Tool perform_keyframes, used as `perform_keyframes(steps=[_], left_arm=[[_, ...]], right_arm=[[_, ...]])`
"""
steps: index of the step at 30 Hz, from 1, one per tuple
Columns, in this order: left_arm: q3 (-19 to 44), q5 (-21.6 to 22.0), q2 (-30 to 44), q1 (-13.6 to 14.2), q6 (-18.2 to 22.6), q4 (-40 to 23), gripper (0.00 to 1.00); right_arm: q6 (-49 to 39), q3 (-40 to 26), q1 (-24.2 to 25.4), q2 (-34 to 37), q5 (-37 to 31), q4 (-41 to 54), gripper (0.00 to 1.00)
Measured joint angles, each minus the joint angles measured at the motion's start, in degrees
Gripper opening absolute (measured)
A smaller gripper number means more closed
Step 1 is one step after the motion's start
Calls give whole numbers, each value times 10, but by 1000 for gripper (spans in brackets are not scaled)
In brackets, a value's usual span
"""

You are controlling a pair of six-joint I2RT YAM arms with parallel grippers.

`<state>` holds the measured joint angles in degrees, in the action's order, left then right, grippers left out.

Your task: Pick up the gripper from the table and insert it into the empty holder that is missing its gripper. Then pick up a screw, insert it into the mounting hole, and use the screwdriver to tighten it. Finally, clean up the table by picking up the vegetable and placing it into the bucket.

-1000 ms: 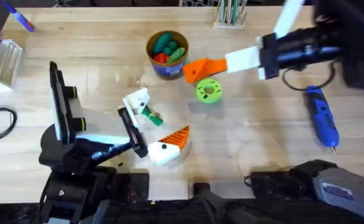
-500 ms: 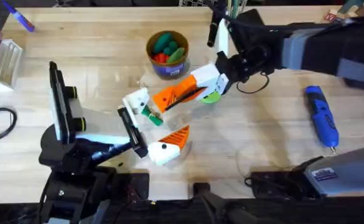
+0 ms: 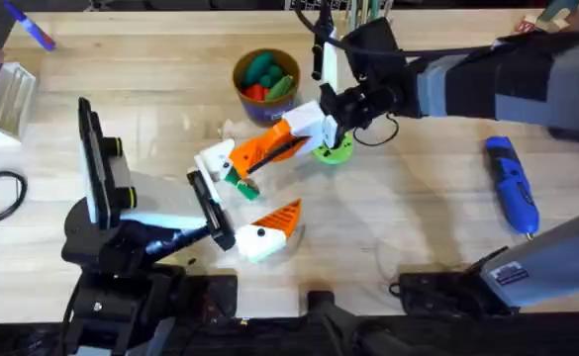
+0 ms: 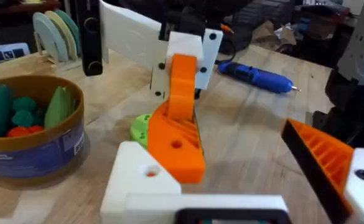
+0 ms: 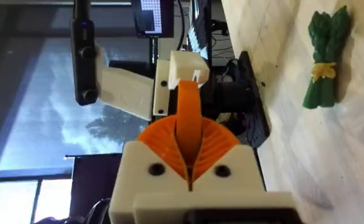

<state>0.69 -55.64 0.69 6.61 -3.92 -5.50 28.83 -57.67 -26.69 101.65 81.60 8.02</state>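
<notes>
Right gripper (image 3: 269, 150) clamped on the orange gripper (image 3: 261, 153), its tip at the white holder (image 3: 217, 160) on the left gripper (image 3: 225, 222), whose state I can't tell: align square, seat slowly, don't jar the holder.

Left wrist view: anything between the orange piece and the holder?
Nothing visible. The right gripper holds the orange piece with its lower end right at the holder, and no object shows between them. The vegetable lies on the table beside the holder, off that path.
</notes>
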Motion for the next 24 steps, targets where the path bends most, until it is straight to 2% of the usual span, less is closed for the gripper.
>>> perform_keyframes(steps=[5, 15, 24], left_arm=[[0, 19, 0, -2, -2, 1, 985], [0, 42, 2, -6, -18, 2, 986], [0, 91, 8, -19, -27, 5, 987]], right_arm=[[78, 0, -13, 0, -25, -60, 8], [200, 0, -33, -1, -75, -115, 8], [281, 0, -68, -15, -163, -174, 7]])
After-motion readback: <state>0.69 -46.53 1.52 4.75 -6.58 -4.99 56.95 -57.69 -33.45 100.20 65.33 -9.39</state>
